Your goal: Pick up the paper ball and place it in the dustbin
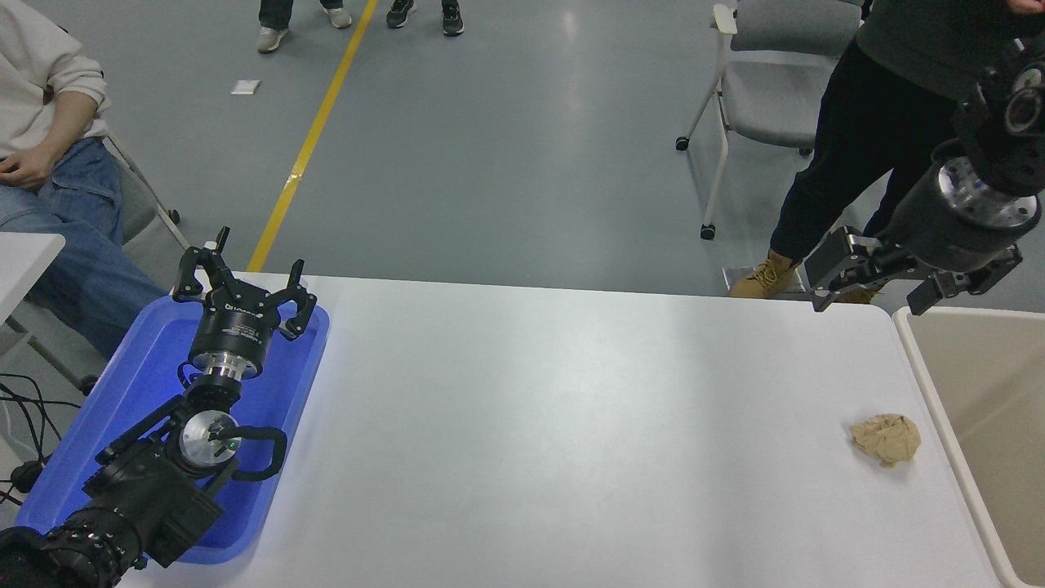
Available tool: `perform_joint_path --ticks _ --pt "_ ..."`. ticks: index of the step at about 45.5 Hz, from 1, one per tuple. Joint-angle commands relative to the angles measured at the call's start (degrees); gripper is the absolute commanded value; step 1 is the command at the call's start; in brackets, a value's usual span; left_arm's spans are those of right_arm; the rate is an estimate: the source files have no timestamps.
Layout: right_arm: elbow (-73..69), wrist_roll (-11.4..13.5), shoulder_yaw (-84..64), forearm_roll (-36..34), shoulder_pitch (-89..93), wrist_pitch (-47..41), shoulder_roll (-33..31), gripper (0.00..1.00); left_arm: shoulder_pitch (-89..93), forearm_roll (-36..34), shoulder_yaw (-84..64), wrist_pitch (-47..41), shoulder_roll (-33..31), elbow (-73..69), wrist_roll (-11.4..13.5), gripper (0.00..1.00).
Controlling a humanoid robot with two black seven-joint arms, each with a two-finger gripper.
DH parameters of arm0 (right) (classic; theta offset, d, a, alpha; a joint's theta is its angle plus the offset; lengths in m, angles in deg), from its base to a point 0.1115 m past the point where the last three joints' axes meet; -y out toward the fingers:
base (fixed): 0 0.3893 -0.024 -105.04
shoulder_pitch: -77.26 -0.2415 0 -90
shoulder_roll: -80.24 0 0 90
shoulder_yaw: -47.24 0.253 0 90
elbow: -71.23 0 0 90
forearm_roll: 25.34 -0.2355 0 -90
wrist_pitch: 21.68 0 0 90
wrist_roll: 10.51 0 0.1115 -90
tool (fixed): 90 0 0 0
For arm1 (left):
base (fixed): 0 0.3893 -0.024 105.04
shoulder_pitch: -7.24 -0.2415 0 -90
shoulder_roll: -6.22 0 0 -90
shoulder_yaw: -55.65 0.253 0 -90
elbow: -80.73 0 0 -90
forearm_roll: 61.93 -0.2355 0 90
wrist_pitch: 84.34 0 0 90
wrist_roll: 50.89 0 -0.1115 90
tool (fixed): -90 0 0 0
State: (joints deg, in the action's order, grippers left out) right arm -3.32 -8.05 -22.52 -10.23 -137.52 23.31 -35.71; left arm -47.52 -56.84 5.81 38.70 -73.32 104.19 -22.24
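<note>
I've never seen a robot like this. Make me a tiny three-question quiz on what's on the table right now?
1. True or false: the paper ball is already inside the dustbin.
2. The left gripper is above which object? A) blue tray B) dustbin C) chair
3. Fill in: the right gripper is open and holds ____.

Key:
1. False; it lies on the table beside the bin.
2. A
3. nothing
</note>
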Motion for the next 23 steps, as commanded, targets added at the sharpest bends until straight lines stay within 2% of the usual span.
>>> perform_joint_path --ticks 1,23 --pt "0.0 0.0 0.0 0.0 0.1 0.0 -0.2 1.00 0.0 -0.1 0.0 0.0 0.0 0.0 0.0 1.00" --pt "0.3 0.0 0.5 -0.4 0.2 0.0 0.3 1.00 0.0 -0.1 0.0 0.0 0.0 0.0 0.0 1.00"
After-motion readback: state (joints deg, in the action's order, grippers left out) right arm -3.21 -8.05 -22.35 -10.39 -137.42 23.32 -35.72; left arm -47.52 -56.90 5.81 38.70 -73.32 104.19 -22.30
